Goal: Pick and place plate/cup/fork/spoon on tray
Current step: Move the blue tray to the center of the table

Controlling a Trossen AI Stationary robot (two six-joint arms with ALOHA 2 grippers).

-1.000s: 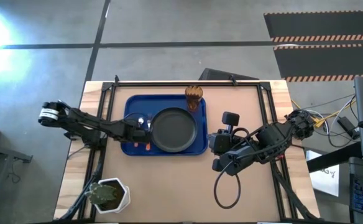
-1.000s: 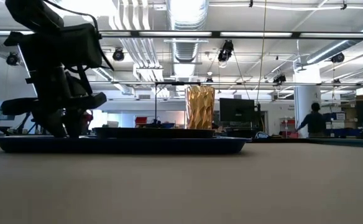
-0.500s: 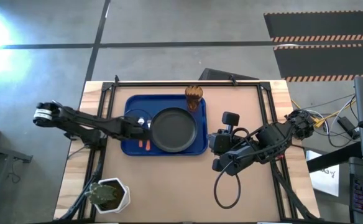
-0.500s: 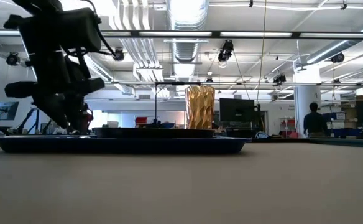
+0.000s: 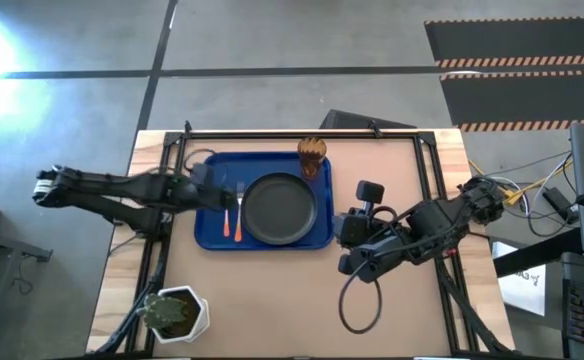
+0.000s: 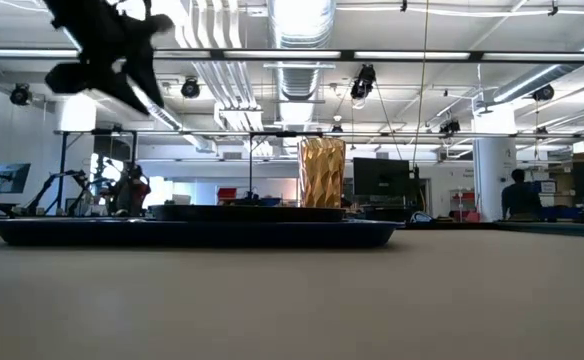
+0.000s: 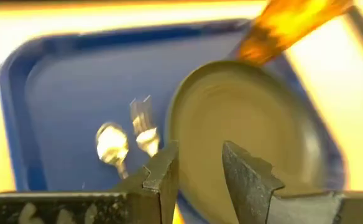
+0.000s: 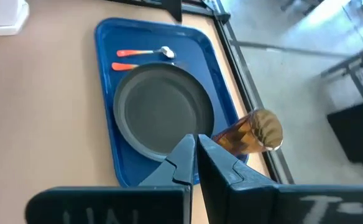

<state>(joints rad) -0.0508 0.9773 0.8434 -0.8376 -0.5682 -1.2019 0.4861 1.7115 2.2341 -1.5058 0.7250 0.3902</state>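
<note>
from overhead the left claw (image 5: 204, 184) blurs over the blue tray's (image 5: 210, 234) left edge, so its fingers are hard to read there; the left wrist view settles it, two dark fingers (image 7: 163, 177) spread with a gap and holding nothing. low view shows that claw (image 6: 107, 45) lifted high above the tray (image 6: 192, 232). the fork (image 5: 238, 210) lies on the tray just left of the dark plate (image 5: 280, 208), long axis running front to back, orange handle toward the front edge, tines toward the back. the spoon sits beside the fork: overhead its bowl end is lost under the arm's blur, but the right wrist view catches both, spoon (image 8: 145, 53) and fork handle (image 8: 124, 66), side by side. amber cup (image 5: 312, 156) stands upright at the tray's back right corner. right claw (image 5: 344, 245) waits over the desk (image 5: 272, 300) right of the tray, fingers pressed together.
</note>
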